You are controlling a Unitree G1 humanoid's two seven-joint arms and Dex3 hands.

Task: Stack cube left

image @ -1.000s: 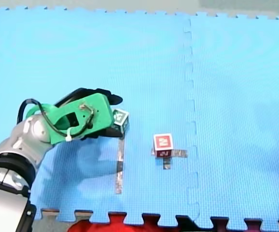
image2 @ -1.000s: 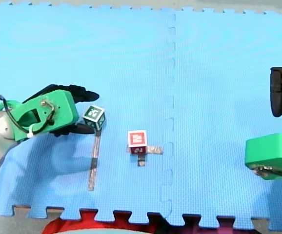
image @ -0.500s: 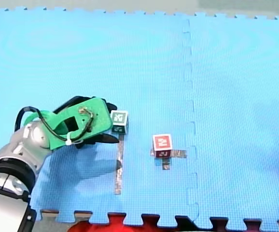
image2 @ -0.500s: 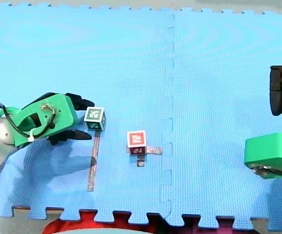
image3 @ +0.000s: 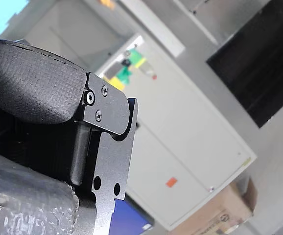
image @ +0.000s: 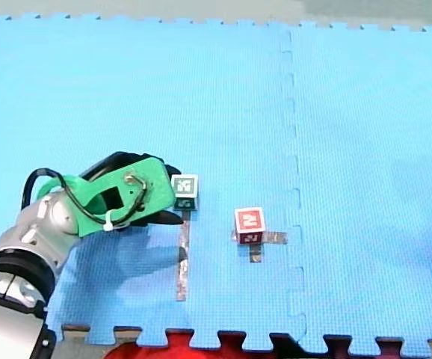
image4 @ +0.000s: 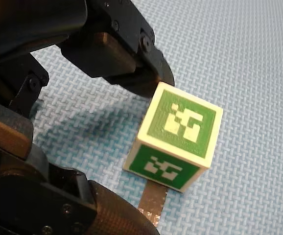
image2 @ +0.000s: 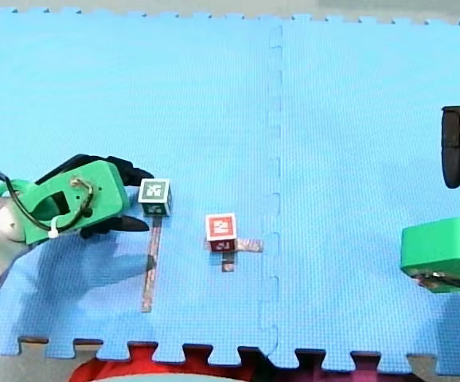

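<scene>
A green cube [image: 184,191] with white patterns sits upright on the blue foam mat [image: 223,90], at the far end of a tape strip [image: 182,258]. My left hand [image: 173,194] is just left of it, one black finger on each side. In the second wrist view one fingertip [image4: 153,78] touches the green cube's [image4: 178,142] top corner and the other finger [image4: 107,210] stands apart from it. A red cube [image: 250,224] sits to the right on a tape cross. My right hand's green wrist mount [image2: 445,255] is at the right edge.
A toothed seam [image: 294,149] runs front to back through the mat, right of the red cube. The mat's front edge [image: 201,336] is close, with something red [image: 149,351] below it. Open mat lies behind and to the right of both cubes.
The green cube was turned at an angle a second ago and now sits square. My left hand has shifted slightly left and toward me. The red cube has not moved.
</scene>
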